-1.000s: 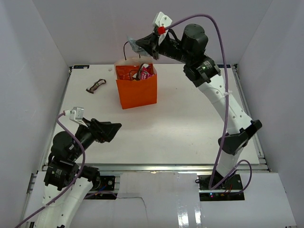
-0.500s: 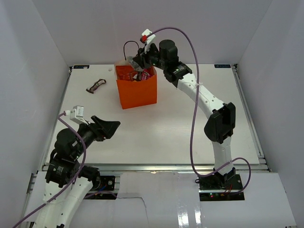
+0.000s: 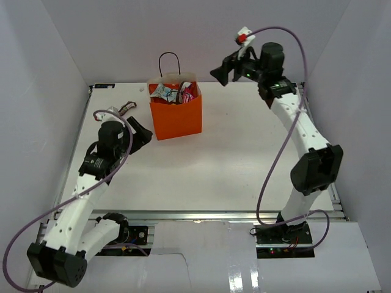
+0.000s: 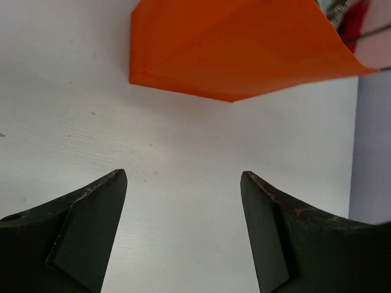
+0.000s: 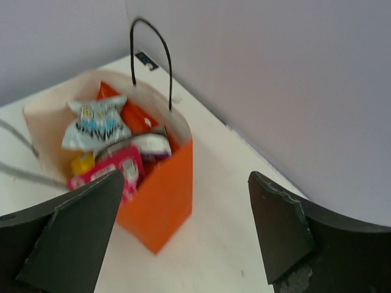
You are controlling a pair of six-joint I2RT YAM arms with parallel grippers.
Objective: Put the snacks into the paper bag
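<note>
Top external view: the bag (image 3: pixel 177 119) is seen standing upright toward the far side of the table (image 3: pixel 232 165), its black handle (image 3: pixel 169 61) raised above the rim. Its mouth is filled with snacks: a silver-grey packet (image 3: pixel 163 91) is laid on top at the left, and a pink packet (image 3: pixel 187 94) is tucked at the right. A small dark packet (image 3: pixel 127 106) is left on the table to the left of the bag and is partly hidden by the left arm. The left gripper (image 3: pixel 142 133) is held well above the table, just beside the bag's left wall. The right gripper (image 3: pixel 220 72) is held high, to the right of the bag and apart from it. In the left wrist view the left gripper (image 4: pixel 183 235) is shown with its fingers (image 4: pixel 85 238) spread wide and nothing between them; the bag's orange wall (image 4: pixel 244 49) is seen ahead, not touched. In the right wrist view the right gripper (image 5: pixel 183 238) is likewise spread and empty, and the bag (image 5: pixel 162 204) is looked into from above. The silver-grey packet (image 5: pixel 96 125) is rested on a red bag (image 5: pixel 131 116), with the pink packet (image 5: pixel 119 168) and a yellow packet (image 5: pixel 82 163) nearer the front.
</note>
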